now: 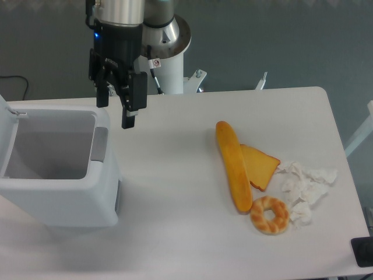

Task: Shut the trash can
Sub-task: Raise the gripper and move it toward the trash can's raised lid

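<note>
The white boxy trash can point(87, 198) stands at the left of the table with its top open; I can see into its empty inside. Its lid point(4, 125) stands up at the far left edge of the view, mostly cut off. A grey rectangular tab point(99, 143) sits on the right rim. My gripper point(115, 115) hangs just above and behind the can's right rear corner, fingers pointing down, open and empty.
To the right lie a long bread loaf point(234, 168), a wedge of toast point(260, 165), a round bagel point(269, 214) and crumpled white paper point(304, 185). The robot's white base point(170, 64) stands at the table's back edge.
</note>
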Controlling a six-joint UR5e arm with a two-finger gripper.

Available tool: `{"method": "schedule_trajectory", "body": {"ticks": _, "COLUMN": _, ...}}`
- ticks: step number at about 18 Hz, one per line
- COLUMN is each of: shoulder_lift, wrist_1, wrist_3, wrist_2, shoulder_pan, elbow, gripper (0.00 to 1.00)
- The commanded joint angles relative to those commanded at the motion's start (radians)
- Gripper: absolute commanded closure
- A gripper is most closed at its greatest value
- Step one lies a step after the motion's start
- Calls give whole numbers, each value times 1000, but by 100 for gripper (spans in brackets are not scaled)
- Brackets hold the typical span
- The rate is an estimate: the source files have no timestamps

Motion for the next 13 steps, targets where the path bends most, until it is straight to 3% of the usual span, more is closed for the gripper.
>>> {"method": "schedule_trajectory", "body": {"ticks": 7, "shoulder_lift": 11, "wrist_1": 0, "wrist_3": -100, "wrist_2": 0, "shoulder_pan": 5, "elbow": 5, "gripper": 0}}
{"method": "schedule_trajectory", "body": {"ticks": 13, "shoulder_lift": 11, "wrist_1": 0, "wrist_3": -317, "wrist_2": -2, "shoulder_pan": -3, "elbow": 25, "gripper": 0}}
